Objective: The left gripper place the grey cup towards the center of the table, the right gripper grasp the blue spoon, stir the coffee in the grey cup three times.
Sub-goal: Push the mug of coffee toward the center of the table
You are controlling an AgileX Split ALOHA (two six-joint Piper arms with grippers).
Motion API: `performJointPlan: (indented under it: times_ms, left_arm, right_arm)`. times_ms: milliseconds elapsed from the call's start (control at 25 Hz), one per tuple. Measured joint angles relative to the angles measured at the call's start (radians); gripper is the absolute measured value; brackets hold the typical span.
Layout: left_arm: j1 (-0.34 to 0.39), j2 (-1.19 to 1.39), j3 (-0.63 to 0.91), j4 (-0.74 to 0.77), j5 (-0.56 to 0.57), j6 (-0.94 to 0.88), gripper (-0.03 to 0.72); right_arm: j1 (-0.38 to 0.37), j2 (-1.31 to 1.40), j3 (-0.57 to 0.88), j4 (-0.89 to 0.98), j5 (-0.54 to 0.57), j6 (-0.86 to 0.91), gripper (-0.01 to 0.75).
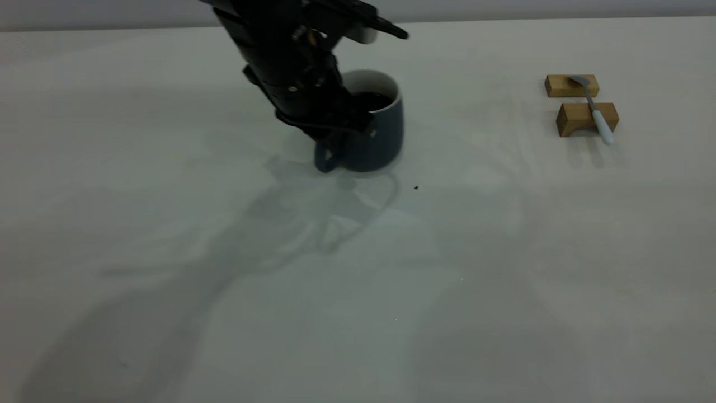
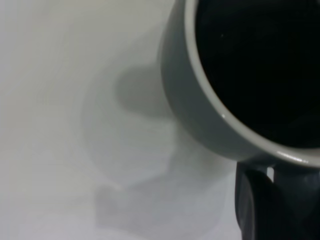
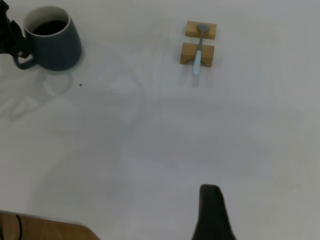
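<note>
Grey cup point(image 1: 376, 131) full of coffee point(image 1: 373, 101): heavy, spill-prone, rigid. Left gripper point(image 1: 330, 146) at cup handle, finger closure unclear. Blue spoon point(image 1: 597, 111) right of cup: light, slim; take handle.

Left arm descends steeply from above, wrist angled down, left tool point(image 1: 330, 146) low at the table, at the grey cup's handle point(image 1: 326, 159), finger closure unclear. Right tool: one black fingertip point(image 3: 212, 212) visible only in its own wrist view, held high, well apart from the left tool; finger state undetermined.
</note>
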State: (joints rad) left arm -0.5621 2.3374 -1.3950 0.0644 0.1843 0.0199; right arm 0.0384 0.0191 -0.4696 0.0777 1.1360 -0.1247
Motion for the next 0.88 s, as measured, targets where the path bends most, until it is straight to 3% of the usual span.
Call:
performJointPlan:
  times_ms: [400, 720, 880]
  left_arm:
    - [-0.007, 0.006, -0.001, 0.0, 0.006, 0.0, 0.218]
    - [-0.006, 0.005, -0.004, 0.031, 0.06, 0.0, 0.476]
    - [-0.006, -0.052, -0.006, 0.089, 0.162, -0.003, 0.597]
  right_arm:
    - [0.0, 0.0, 0.0, 0.0, 0.0, 0.0, 0.578]
    - [0.0, 0.0, 0.0, 0.0, 0.0, 0.0, 0.578]
    - [0.0, 0.0, 0.0, 0.0, 0.0, 0.0, 0.578]
